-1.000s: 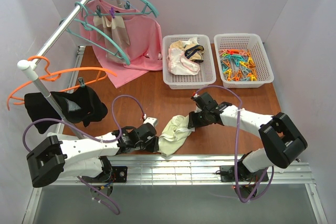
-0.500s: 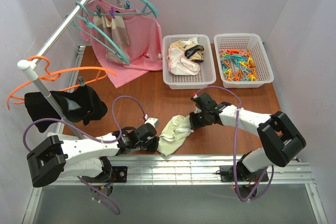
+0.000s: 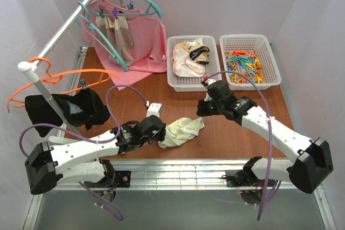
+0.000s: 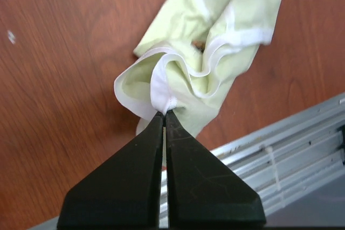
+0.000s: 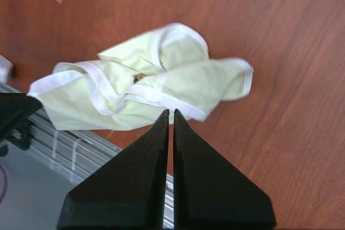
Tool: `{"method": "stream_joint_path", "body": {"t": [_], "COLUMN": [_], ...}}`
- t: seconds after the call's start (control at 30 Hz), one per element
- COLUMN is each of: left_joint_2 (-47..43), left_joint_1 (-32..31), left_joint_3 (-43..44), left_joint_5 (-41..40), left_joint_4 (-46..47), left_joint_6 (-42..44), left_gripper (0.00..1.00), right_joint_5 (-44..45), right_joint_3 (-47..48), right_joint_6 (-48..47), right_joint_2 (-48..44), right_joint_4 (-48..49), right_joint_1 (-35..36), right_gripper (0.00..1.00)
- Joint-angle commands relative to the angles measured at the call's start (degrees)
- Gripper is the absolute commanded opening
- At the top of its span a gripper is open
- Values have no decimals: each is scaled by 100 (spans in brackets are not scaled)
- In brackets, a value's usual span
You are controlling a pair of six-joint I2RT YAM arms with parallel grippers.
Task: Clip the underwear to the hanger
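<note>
Lifted back off the underwear point(image 3: 183, 131) since a second ago: right tool point(image 3: 200, 111), now higher and closer to the two baskets, its arm swung out to the right. Pushed forward over the same second: left tool point(image 3: 160, 134), with the garment drawn along and now lying more crosswise on the counter point(image 3: 161, 87).

Left tool: clamped on the underwear, the white edging at the garment's left end nipped right at the fingertips point(image 4: 155, 136), plain in the left wrist view.

Right tool: pressed closed, no fabric visible between the jaws. In the right wrist view, tips poised over the nearest white-edged fold; contact hard to judge there, though apart from the cloth in the top view.

Underwear: crumpled, pale yellow, resting on the counter near its front edge, between the two tools.

Hanger point(image 3: 110, 48): teal, hung on the rail point(image 3: 62, 25) at back left beside pink cloth, well apart from the underwear.

Garment basket point(image 3: 170, 63) and clothespin basket point(image 3: 272, 57): side by side at the back right.
</note>
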Motion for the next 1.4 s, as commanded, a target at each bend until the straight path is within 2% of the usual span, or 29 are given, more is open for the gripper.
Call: {"method": "stream_joint_path", "body": {"t": [0.0, 0.1, 0.2, 0.23, 0.3, 0.33, 0.4, 0.43, 0.53, 0.63, 0.9, 1.0, 1.2, 1.23, 1.3, 1.37], "left_joint_2": [186, 380, 644, 722, 706, 680, 627, 618, 609, 618, 504, 451, 337, 328, 293, 266], "left_joint_1": [-14, -22, 30, 30, 30, 30, 30, 21, 30, 30, 30, 21, 30, 30, 30, 30], "left_joint_3": [615, 931, 1142, 1152, 1029, 968, 793, 748, 669, 668, 660, 625, 493, 475, 414, 317], "left_joint_5": [-1066, -1690, -1692, -1630, -1367, -1288, -1191, -1164, -1111, -1085, -1120, -1102, -1102, -1111, -1137, -1181], "left_joint_4": [-211, -114, -44, -35, 53, 79, 149, 167, 141, 80, -44, -88, -132, -140, -140, -97], "left_joint_6": [467, 941, 1259, 1295, 1286, 1243, 1181, 1129, 1058, 961, 882, 803, 724, 689, 662, 636], "left_gripper": [0, 0, 0, 0, 0, 0, 0, 0, 0, 0, 0, 0, 0, 0, 0, 0], "right_joint_5": [274, 450, 345, 179, -103, -139, -174, -174, -200, -244, -359, -367, -517, -543, -561, -526], "right_joint_3": [592, 839, 709, 421, 77, -282, -556, -697, -716, -707, -812, -883, -892, -918, -962, -988], "right_joint_6": [62, -8, -44, 8, 53, 88, 53, -8, -88, -71, 149, 211, 325, 343, 360, 369], "right_joint_2": [-218, -201, 0, 45, 150, 177, 177, 186, 396, 686, 1302, 1381, 1478, 1486, 1469, 1329], "right_joint_4": [-448, -465, -448, -404, -62, 61, 464, 571, 765, 1010, 1468, 1635, 1828, 1846, 1872, 1855], "right_joint_1": [-17, -17, -17, -9, -9, 0, -9, 0, 26, 70, 97, 106, 106, 106, 106, 97], "right_gripper": [1, 1, 1, 12, 24, 36, 45, 53, 59, 60, 56, 51, 26, 16, 5, 1]}}
